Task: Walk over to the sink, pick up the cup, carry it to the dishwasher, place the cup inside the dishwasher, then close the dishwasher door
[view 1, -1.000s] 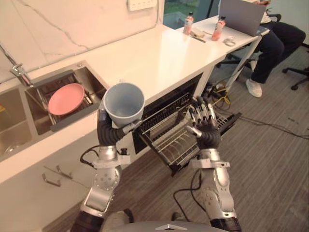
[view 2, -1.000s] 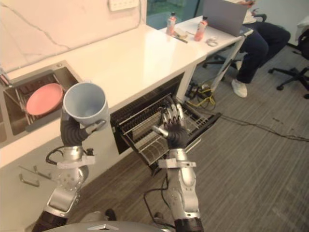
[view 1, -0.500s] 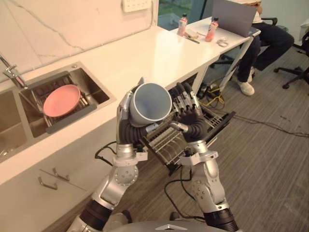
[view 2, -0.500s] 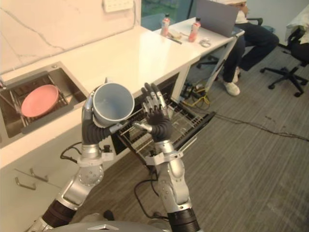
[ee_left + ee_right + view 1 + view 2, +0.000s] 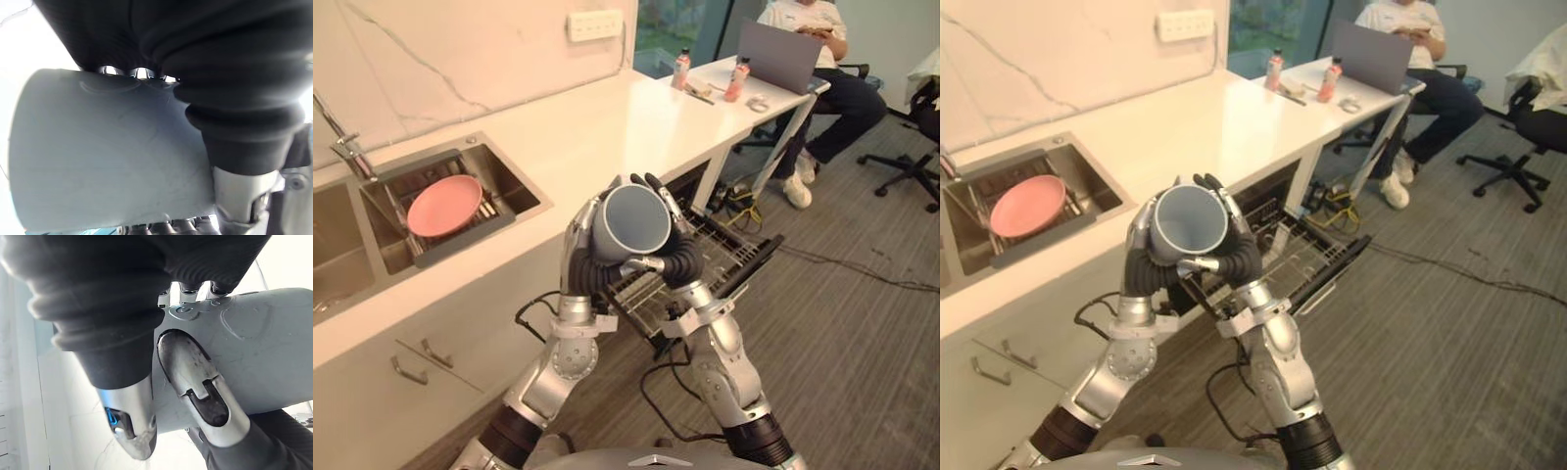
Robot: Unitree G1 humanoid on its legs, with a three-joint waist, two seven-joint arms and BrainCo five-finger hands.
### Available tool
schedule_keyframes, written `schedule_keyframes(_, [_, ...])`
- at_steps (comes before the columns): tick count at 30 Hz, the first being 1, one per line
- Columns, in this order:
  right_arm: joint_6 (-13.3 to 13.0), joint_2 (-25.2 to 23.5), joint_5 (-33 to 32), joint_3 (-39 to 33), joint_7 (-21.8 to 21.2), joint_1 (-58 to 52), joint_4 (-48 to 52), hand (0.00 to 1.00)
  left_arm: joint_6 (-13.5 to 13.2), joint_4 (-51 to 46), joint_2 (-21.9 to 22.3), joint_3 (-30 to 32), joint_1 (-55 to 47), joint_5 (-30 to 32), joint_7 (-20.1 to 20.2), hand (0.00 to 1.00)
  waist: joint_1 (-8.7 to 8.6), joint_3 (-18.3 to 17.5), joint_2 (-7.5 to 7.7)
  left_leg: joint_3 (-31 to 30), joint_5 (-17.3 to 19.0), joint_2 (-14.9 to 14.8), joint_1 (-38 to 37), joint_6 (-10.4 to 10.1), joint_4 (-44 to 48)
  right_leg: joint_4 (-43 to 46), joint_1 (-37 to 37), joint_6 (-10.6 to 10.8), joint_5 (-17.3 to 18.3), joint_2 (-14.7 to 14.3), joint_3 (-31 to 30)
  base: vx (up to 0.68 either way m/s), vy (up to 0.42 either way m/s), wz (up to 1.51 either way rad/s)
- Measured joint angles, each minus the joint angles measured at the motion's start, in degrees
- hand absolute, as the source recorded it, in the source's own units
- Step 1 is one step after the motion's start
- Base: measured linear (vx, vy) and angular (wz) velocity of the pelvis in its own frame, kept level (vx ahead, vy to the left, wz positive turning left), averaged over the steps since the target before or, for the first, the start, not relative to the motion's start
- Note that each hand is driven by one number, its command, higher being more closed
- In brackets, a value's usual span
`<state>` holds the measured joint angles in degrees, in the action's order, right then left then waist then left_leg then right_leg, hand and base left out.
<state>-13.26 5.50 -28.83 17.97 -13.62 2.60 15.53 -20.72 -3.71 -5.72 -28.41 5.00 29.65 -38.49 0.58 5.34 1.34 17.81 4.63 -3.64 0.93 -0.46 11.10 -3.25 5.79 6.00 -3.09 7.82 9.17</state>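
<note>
Cup: a pale blue-grey cup (image 5: 636,217) is held in the air at the middle of the frame, roughly upright so its open mouth faces up towards the camera. It is in front of the table edge and above the dishwasher rack.
Left robot hand: the left robot hand (image 5: 579,235) is wrapped round the cup's left side, with its silver fingers curled against the wall.
Right robot hand: the right robot hand (image 5: 677,250) closes on the cup from the right. Its dark fingertips reach over the rim, and in its wrist view the thumb (image 5: 195,377) lies flat on the cup's wall.
Dishwasher: it is set under the table just right of centre. The door (image 5: 754,259) is dropped open and the wire rack (image 5: 720,240) is pulled out over it, partly hidden behind the two hands.
Table: the long white table (image 5: 607,117) runs from the left edge to the upper right.
Sink: the steel sink (image 5: 514,186) is sunk into the table at the left. A pink plate (image 5: 443,204) sits on the rack inside it, and a tap (image 5: 342,147) stands at its far-left corner.
Wall: a white socket strip (image 5: 594,24) is at top centre.
Far end of table: two bottles (image 5: 681,69) and an open laptop (image 5: 778,54) are at the upper right.
Person: a seated person (image 5: 832,69) is behind the laptop in the top right corner.
Floor: it is grey and striped across the right and bottom. An office chair (image 5: 920,147) is at the right edge.
</note>
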Motion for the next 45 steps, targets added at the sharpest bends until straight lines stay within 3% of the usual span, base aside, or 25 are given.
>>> schedule_keyframes(3, [0.5, 0.2, 0.1, 0.1, 0.2, 0.0, 0.0, 0.00, 0.4, 0.1, 0.0, 0.0, 0.0, 1.0, -0.2, 1.00, 0.02, -1.0, -0.29, 0.0, 0.0, 0.0, 0.0, 0.0, -0.1, 0.0, 0.0, 0.0, 0.0, 0.0, 0.0, -0.01, -0.002, 0.00])
schedule_keyframes(4, [0.7, 0.4, 0.1, 0.2, 0.5, 0.0, 0.0, 1.00, 0.5, 0.3, 0.0, 0.0, 0.0, 1.2, -0.3, 1.00, 0.03, -1.2, -0.44, 0.0, 0.0, 0.0, 0.0, 0.1, -0.1, 0.0, 0.0, 0.0, 0.0, 0.0, 0.0, 0.00, 0.000, 0.00])
schedule_keyframes(13, [2.0, 2.0, 2.8, 1.2, 3.1, 0.0, 0.0, 1.00, 1.6, 1.0, -0.2, 0.1, -0.1, 3.2, -1.5, 1.00, 0.04, -1.6, -0.89, -0.1, -0.1, 0.1, 0.0, 0.1, -0.1, 0.1, 0.0, 0.0, 0.0, 0.1, 0.1, -0.01, -0.003, 0.00])
schedule_keyframes(17, [2.0, 2.3, 8.1, 1.4, 5.4, 0.0, 1.3, 1.00, 1.6, 1.0, -0.5, 0.2, -0.1, 3.3, -1.9, 1.00, 0.04, -1.6, -0.85, -0.3, -0.2, 0.2, 0.0, 0.2, 0.0, 0.1, 0.1, 0.0, 0.0, 0.1, 0.2, 0.00, 0.000, 0.00])
schedule_keyframes(23, [1.6, 2.3, 9.1, 2.3, 9.0, 0.0, 1.7, 1.00, 1.7, 1.0, -0.5, 0.2, -0.1, 3.3, -2.5, 1.00, -0.21, -1.6, -0.80, -0.3, -0.2, 0.2, 0.0, 0.2, 0.1, 0.3, 0.1, 0.0, 0.0, 0.2, 0.2, 0.00, 0.000, 0.00])
schedule_keyframes(24, [1.6, 2.2, 9.1, 2.4, 9.3, 0.0, 1.7, 1.00, 1.9, 1.0, -0.5, 0.3, -0.1, 3.6, -2.5, 0.00, -0.26, -1.6, -0.81, -0.4, -0.2, 0.3, 0.0, 0.2, 0.2, 0.3, 0.1, 0.0, 0.0, 0.2, 0.2, 0.00, 0.000, 0.00])
schedule_keyframes(28, [1.6, 1.4, 9.0, 1.1, 13.2, 0.0, 2.0, 1.00, 2.0, 1.0, -0.8, -0.8, -0.2, 8.8, -2.5, 0.00, -0.42, -1.6, -0.81, -0.4, -0.1, 0.3, 0.0, 0.1, 0.4, 0.3, 0.0, 0.1, 0.1, 0.4, 0.3, 0.00, 0.000, 0.00])
schedule_keyframes(34, [1.7, 0.8, 13.5, 0.0, 15.5, -0.3, 2.6, 1.00, 2.0, 1.0, -0.9, -0.5, -1.0, 9.1, -2.4, 0.00, -0.76, -1.7, -0.84, -0.5, 0.2, 0.4, 0.0, -0.3, 0.7, 0.5, 0.1, 0.1, 0.1, 0.5, 0.3, 0.00, 0.000, 0.00])
schedule_keyframes(39, [1.7, 0.0, 14.0, -5.9, 17.3, -0.3, 4.3, 1.00, 1.5, 1.9, -1.0, -0.4, -4.3, 9.9, -0.7, 0.00, -0.75, -1.8, -1.07, -0.7, 0.0, 0.7, -0.1, -0.1, 0.8, 0.7, 0.3, 0.3, 0.1, 0.9, 0.7, 0.00, 0.000, 0.00])
schedule_keyframes(42, [1.8, -0.3, 13.9, -10.4, 17.9, -0.5, 4.1, 1.00, 1.6, 3.9, -0.9, 1.9, -6.0, 6.8, 1.4, 0.00, -0.78, -1.8, -1.19, -1.0, -0.2, 0.9, 0.0, 0.2, 0.9, 0.8, 0.4, 0.4, 0.0, 1.1, 0.9, 0.00, 0.000, 0.04])
schedule_keyframes(45, [2.7, 0.5, 13.9, -14.0, 17.7, -1.5, 3.6, 1.00, 1.3, 4.9, -0.9, 4.6, -7.1, -0.3, 6.3, 0.00, -1.02, -1.4, -1.83, -3.7, 1.1, 0.5, 3.2, -0.1, 3.9, 1.3, -0.2, 0.6, 0.1, 0.9, 2.8, -0.08, 0.007, 0.35])
